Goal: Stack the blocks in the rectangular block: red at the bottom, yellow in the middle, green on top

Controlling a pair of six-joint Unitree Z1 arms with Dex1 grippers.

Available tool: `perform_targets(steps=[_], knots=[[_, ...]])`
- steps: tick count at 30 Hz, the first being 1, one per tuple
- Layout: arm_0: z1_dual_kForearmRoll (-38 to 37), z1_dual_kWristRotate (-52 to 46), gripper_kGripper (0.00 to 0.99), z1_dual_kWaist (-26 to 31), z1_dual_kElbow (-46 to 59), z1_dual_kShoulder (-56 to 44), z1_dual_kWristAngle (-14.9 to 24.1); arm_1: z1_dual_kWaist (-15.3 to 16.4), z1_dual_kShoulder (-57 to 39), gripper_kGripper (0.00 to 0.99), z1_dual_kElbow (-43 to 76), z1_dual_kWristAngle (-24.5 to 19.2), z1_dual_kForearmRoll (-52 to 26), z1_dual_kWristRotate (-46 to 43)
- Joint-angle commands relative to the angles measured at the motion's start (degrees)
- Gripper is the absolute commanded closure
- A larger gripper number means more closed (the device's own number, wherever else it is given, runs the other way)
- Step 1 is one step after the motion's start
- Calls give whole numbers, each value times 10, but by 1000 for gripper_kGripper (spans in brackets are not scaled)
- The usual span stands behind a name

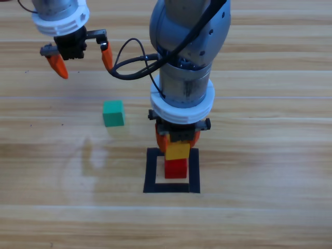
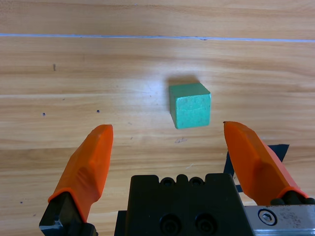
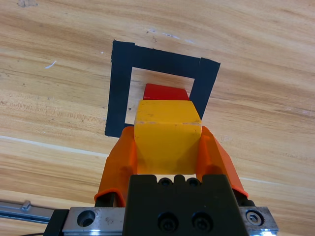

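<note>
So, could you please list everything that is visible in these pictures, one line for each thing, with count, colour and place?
red cube: one, red, on the bare wood inside the tape square.
yellow cube: one, yellow, held between the right gripper's jaws over the red cube; whether it already rests on it cannot be told.
green cube: one, teal-green, alone on the table, left of the tape square.
tape square: one, black outline, on the table near the middle.
table: one, light wood planks, under everything.
left gripper: one, orange jaws, open and holding nothing, near the top left, above the green cube.
right gripper: one, orange jaws, shut on the yellow cube, over the tape square.
</note>
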Motion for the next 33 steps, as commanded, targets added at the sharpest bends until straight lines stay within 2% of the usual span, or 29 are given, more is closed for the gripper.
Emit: perform_targets(steps=[1,30,31,33], knots=[[1,5,30,12,-2,37,-7,22,33,711,3,9,9,5],[-6,3,31,5,-5,48,-7,25,49,708,6,-4,12,12],[-6,3,31,5,-5,50,-6,25,50,683,6,-4,12,12],[-7,3,31,4,-5,51,-6,25,49,464,6,-4,12,13]])
